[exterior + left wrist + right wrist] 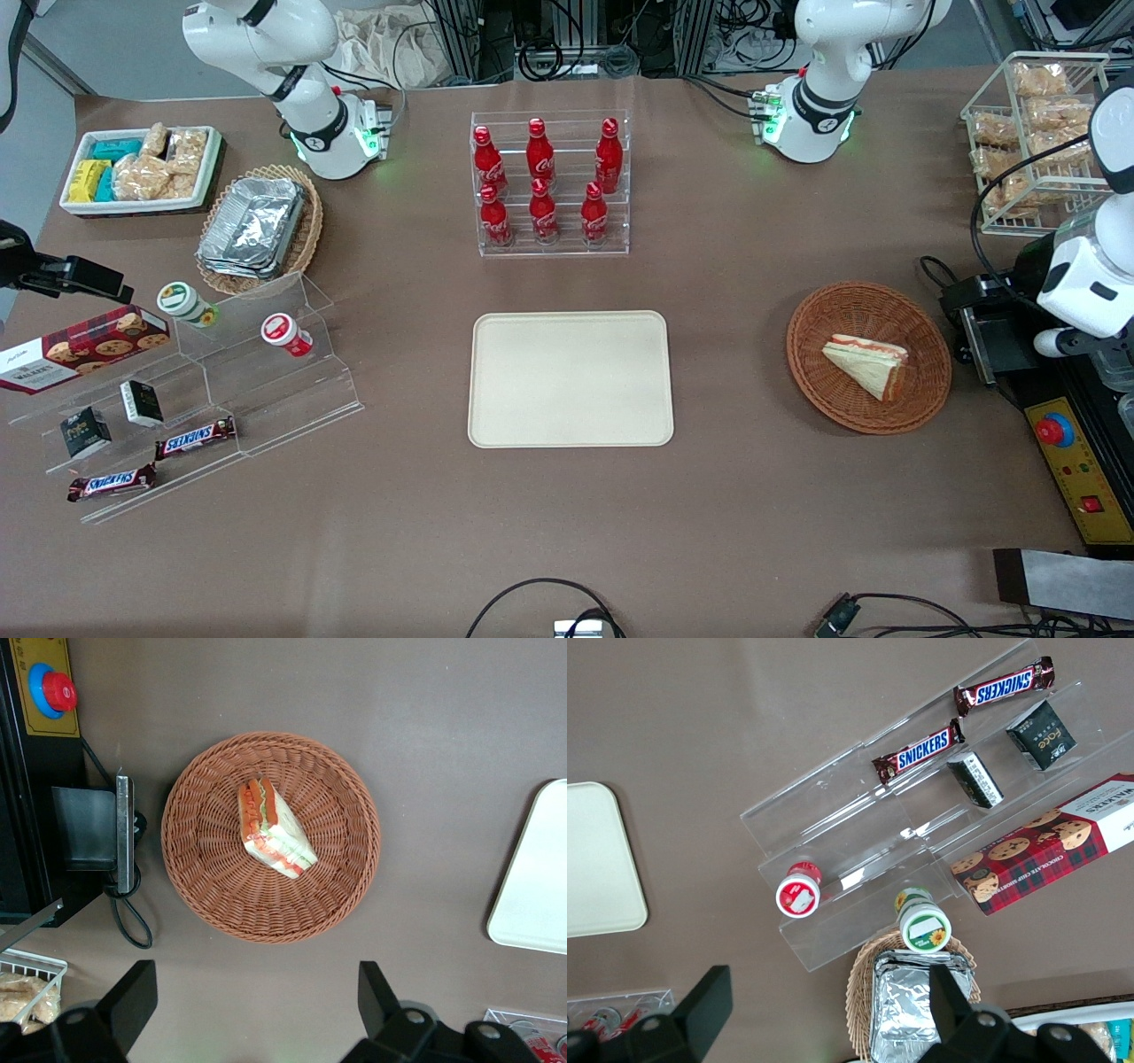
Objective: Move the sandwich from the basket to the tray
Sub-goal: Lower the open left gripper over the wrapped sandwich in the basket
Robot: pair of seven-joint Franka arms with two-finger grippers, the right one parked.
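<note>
The sandwich, a white bread wedge with orange-red and pale layers, lies in the round reddish-brown wicker basket toward the working arm's end of the table. Both also show in the left wrist view: the sandwich near the middle of the basket. The cream-beige tray lies flat at the table's middle, bare; its edge shows in the left wrist view. My left gripper is open wide and empty, high above the table beside the basket. The left arm's wrist hangs by the table's end.
A black control box with a red stop button lies beside the basket. A white wire rack of snacks and a rack of cola bottles stand farther from the camera. A clear stand with snacks sits toward the parked arm's end.
</note>
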